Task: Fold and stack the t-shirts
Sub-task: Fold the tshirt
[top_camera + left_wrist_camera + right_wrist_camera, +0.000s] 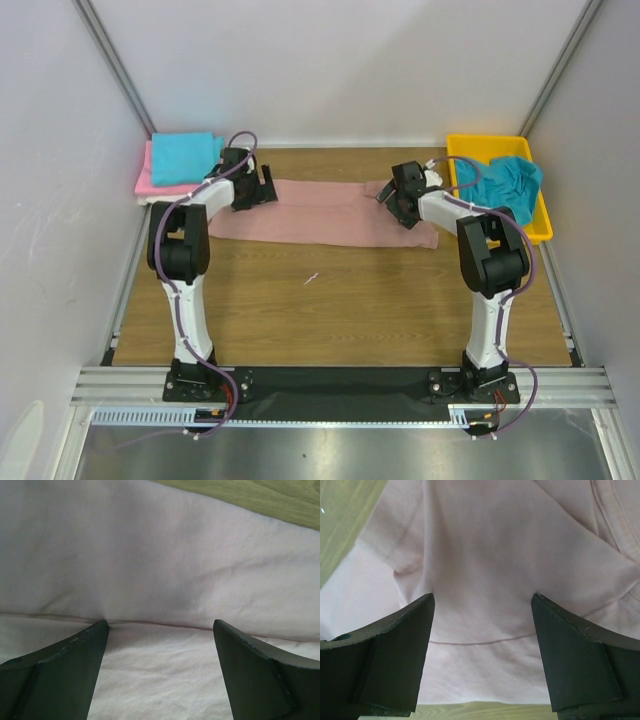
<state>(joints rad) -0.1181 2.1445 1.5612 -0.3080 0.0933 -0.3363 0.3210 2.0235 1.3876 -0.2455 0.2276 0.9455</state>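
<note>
Pink shirt (pixel 330 212): flat on the tabletop (pixel 340 300), folded lengthwise into a long strip running left to right across the far half, between my two arms.
Left pincer (pixel 260 187): released. Jaws spread over the strip's left end, tips low by a fold edge, nothing between them.
Right pincer (pixel 394 198): released too, jaws wide over the right end near a sleeve seam. From the wrist view I can't say for sure whether the tips touch the cloth.
Stack (pixel 185 157): far-left corner, a folded teal piece on top of bright pink, with a white sliver showing underneath.
Teal shirt (pixel 505 182): crumpled in the yellow tray (pixel 485 143) at far right, spilling over its rim.
Handling: I judge the pink shirt light, limp and quick to crease — it will sag and drag if I lift it at one point.
Where to grip: each end edge, pinching through every layer — otherwise I'd expect the fold to peel open.
</note>
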